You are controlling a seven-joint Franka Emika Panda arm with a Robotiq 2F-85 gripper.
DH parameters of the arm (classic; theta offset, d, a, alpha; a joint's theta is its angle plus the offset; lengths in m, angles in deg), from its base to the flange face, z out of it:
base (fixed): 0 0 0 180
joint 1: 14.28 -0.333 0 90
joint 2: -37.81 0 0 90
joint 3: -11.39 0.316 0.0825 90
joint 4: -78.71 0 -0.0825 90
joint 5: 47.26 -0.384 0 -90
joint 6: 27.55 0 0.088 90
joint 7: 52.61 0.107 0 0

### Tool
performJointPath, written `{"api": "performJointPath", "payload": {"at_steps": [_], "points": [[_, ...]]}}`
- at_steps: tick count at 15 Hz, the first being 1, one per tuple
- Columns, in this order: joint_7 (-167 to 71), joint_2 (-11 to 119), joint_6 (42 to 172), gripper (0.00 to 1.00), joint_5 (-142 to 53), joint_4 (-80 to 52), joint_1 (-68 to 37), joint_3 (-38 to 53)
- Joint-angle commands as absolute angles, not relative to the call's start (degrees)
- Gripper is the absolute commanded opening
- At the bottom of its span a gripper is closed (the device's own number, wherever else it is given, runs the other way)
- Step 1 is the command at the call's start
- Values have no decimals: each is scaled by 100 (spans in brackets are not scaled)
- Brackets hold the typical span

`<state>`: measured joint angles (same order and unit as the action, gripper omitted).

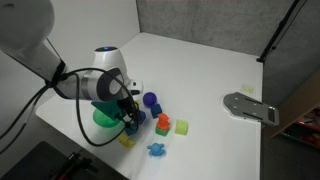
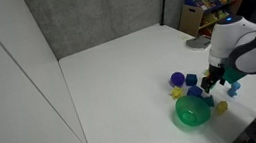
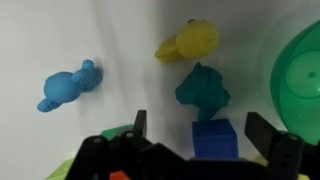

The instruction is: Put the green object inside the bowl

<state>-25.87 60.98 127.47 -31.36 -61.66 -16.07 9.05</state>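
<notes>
Green object [image 3: 203,90] lies on the table [image 3: 60,30], centre frame, outside the bowl [image 3: 300,80] at right edge. Fingers [image 3: 140,124] spread apart, holding nothing; grasp and transfer remain.

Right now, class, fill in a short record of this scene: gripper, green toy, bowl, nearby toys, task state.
gripper: open, nothing gripped
green toy: lying on the table, outside the bowl
bowl: at the right edge of the wrist view, next to the green toy
nearby toys: yellow toy, blue toy, blue block
task state: not yet done
</notes>
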Motion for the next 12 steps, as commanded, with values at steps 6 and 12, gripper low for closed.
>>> {"api": "performJointPath", "payload": {"at_steps": [6, 12], "points": [[-3650, 6488, 13089, 100, -3656, -6025, -1890, 732], [-4063, 6669, 13302, 100, -3864, -5935, -1712, 850]]}}
